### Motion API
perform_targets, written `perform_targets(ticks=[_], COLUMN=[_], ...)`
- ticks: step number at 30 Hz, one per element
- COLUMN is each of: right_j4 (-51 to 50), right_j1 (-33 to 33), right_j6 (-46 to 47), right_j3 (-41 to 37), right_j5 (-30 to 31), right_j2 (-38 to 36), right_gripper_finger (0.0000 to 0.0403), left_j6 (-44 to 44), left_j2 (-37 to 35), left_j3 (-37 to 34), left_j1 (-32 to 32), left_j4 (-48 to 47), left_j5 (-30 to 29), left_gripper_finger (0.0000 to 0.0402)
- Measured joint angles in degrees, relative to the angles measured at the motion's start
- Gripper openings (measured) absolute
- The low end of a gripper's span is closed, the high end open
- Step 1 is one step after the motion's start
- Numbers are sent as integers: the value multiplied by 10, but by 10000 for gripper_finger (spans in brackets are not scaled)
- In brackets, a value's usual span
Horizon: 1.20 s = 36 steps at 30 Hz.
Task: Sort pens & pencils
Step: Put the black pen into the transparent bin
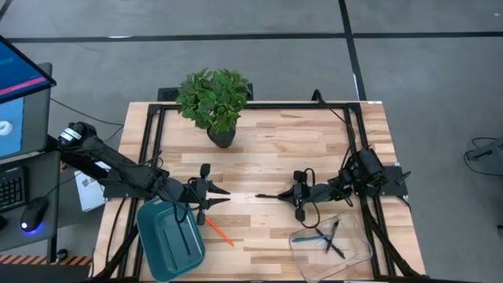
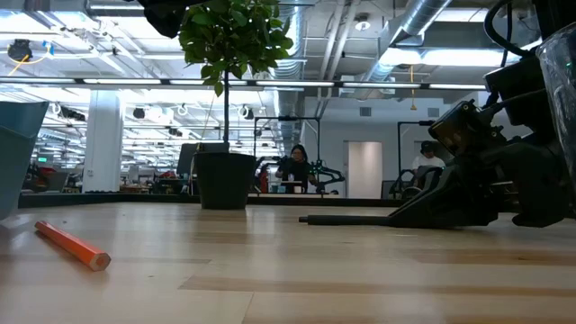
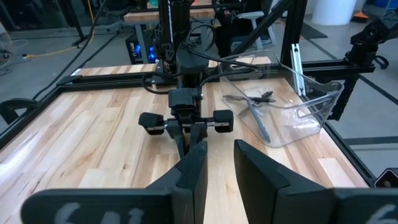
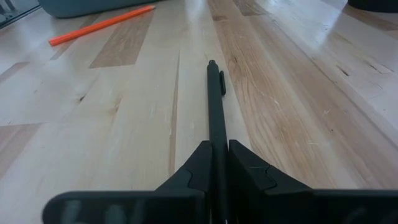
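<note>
My right gripper [image 1: 284,195] stands at the table's middle, shut on a black pen [image 1: 267,195] that sticks out toward the left. My left gripper [image 1: 222,194] faces it from the left, open, with nothing between its fingers [image 3: 219,149]. An orange pencil [image 1: 220,232] lies flat on the wood beside the teal tray [image 1: 169,240]; it also shows in the low view [image 2: 72,246]. Several dark pens and a blue one [image 1: 328,237] lie in the clear bin [image 1: 350,253] at the near right. My right gripper pinches the black pen's front part [image 4: 217,134] between its two fingers. The fingers come from the table's right, slanting a little down, and lie along the pen. The pen reaches out level past the fingertips [image 2: 346,219], low over the wood; whether it touches the table I cannot tell.
A potted plant [image 1: 214,98] stands at the far middle of the table. The teal tray sits at the near left, the clear bin [image 3: 292,106] at the near right. Bare wood lies between the two grippers and the plant. People sit far off in the room behind.
</note>
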Motion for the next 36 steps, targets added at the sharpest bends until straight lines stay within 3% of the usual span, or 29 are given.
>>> perform_targets(ticks=[19,30,36], right_j4=[26,99,101], right_j1=[-14,-15,-15], right_j6=[-15,-55,-55], right_j3=[0,-9,-25], right_j5=[-12,-4,-3], right_j2=[0,-2,-47], right_gripper_finger=[60,60,60], left_j6=[0,0,-3], left_j2=[0,0,0], left_j3=[0,0,0], left_j1=[0,0,0], left_j4=[0,-7,-11], left_j5=[0,0,0], left_gripper_finger=[71,71,71])
